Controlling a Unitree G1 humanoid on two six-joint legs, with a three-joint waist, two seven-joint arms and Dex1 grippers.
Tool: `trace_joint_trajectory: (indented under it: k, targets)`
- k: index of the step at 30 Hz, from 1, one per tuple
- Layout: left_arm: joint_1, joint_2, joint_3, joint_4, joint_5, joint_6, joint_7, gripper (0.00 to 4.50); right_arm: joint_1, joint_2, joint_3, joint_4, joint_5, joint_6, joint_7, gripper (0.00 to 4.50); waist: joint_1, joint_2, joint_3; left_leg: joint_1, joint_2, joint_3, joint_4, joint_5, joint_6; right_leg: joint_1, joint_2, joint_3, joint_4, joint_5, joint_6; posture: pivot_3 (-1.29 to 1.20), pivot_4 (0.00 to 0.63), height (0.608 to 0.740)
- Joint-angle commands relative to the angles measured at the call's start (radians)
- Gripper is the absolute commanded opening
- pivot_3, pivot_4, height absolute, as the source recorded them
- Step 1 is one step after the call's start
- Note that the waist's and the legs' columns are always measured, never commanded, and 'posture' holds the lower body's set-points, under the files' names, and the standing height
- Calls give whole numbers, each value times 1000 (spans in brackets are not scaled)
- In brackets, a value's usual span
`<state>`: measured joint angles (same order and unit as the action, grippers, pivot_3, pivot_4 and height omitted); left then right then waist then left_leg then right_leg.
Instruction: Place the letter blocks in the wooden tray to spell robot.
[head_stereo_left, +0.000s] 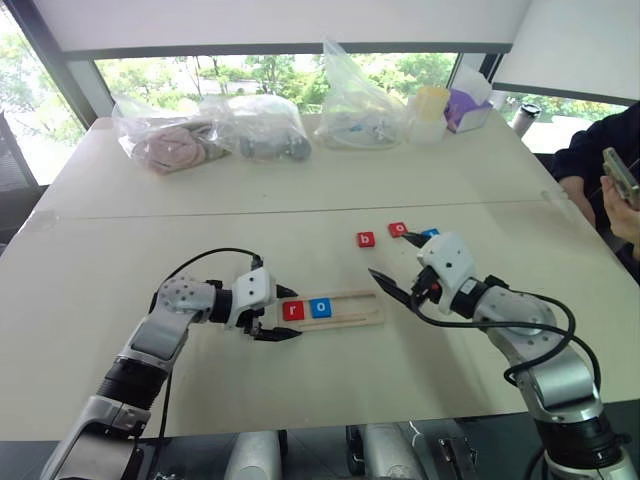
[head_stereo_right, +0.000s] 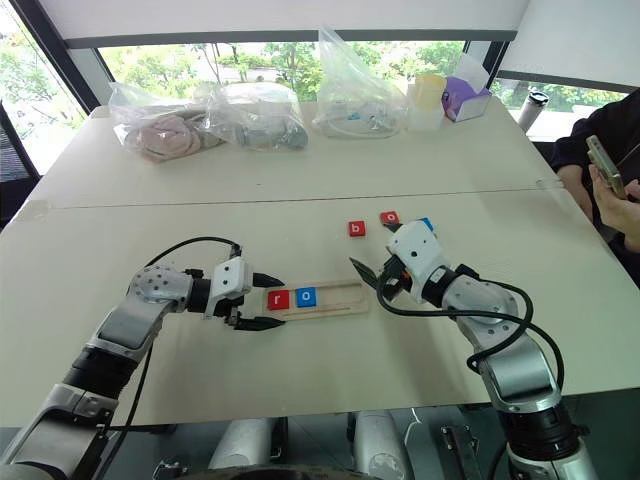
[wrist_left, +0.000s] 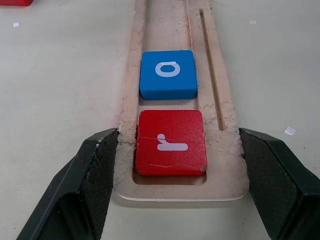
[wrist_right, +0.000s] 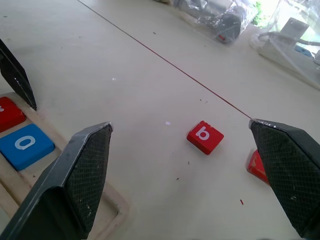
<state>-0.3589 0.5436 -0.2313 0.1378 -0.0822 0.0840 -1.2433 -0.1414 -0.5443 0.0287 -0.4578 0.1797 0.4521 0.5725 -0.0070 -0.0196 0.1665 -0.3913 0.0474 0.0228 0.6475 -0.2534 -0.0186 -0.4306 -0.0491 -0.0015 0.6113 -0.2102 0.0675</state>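
The wooden tray (head_stereo_left: 355, 305) lies mid-table with a red r block (head_stereo_left: 293, 310) at its left end and a blue o block (head_stereo_left: 320, 307) beside it. My left gripper (head_stereo_left: 296, 313) straddles that end, its fingers (wrist_left: 95, 170) pressed against the tray's two long sides. To the right of the tray my right gripper (head_stereo_left: 388, 254) hovers open and empty. Loose on the table beyond it lie a red b block (head_stereo_left: 366, 239), a red o block (head_stereo_left: 398, 229) and a blue block (head_stereo_left: 430, 233) partly hidden behind the gripper.
Clear plastic bags (head_stereo_left: 255, 128) of items, a yellow cup (head_stereo_left: 431, 112) and a purple box (head_stereo_left: 462, 108) line the far edge. A person holding a phone (head_stereo_left: 620, 175) sits at the right. A seam (head_stereo_left: 300, 213) crosses the table.
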Motion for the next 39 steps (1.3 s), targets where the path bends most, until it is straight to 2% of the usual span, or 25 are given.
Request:
trace_joint_trajectory:
  k: [1, 3, 4, 13, 20, 28, 34, 39]
  targets:
    - [8, -15, -78, 61, 49, -5, 6, 3150, -17, 3, -6, -28, 7, -7, -2, 4500, 2, 0, 0, 0, 0, 0, 0, 0, 0, 0, 0, 0, 0, 0, 0, 0, 150, 740]
    - [-9, -18, -80, 84, 51, -12, 5, 4204, -17, 6, -3, -31, 7, -5, -4, 4500, 7, 0, 0, 0, 0, 0, 0, 0, 0, 0, 0, 0, -1, 0, 0, 0, 150, 740]
    - [-15, -18, -81, 92, 52, -16, 5, 4480, -16, 7, -2, -32, 7, -3, -5, 4500, 9, 0, 0, 0, 0, 0, 0, 0, 0, 0, -1, 0, -1, 0, 0, 0, 150, 740]
    - [-41, 8, -55, 87, 15, -22, -20, 4480, -12, 11, 2, -49, 12, 16, -10, 4500, 16, 0, 0, -1, 0, 1, -1, 0, 0, -1, -1, 0, -2, 0, 0, 0, 150, 740]
    - [10, 146, -4, 13, -42, 0, -88, 4480, -41, 16, 13, -22, 12, 19, -2, 4500, -13, 0, 1, -3, 2, 2, -4, 0, 0, -6, 2, 0, -1, 0, -1, 0, 150, 740]
    - [100, 263, 108, -93, -117, 65, -48, 4480, -186, 92, 42, 77, 28, 145, -45, 4500, -16, 0, 2, -2, 4, 2, -10, -1, 1, -12, 7, 0, 3, -1, -6, 0, 150, 740]
    - [114, 257, 217, -188, -206, 180, 47, 4480, -312, 174, 64, 177, 30, 322, -118, 4500, -9, 0, 4, -6, 4, 2, -10, -1, 1, -15, 5, 0, 3, 0, -8, 0, 150, 740]
    - [93, 210, 294, -304, -313, 320, 152, 4480, -423, 296, 52, 293, 11, 464, -243, 4500, -7, 0, 4, -13, 3, 2, -8, 0, 1, -18, 4, 0, 3, 1, -9, 0, 150, 740]
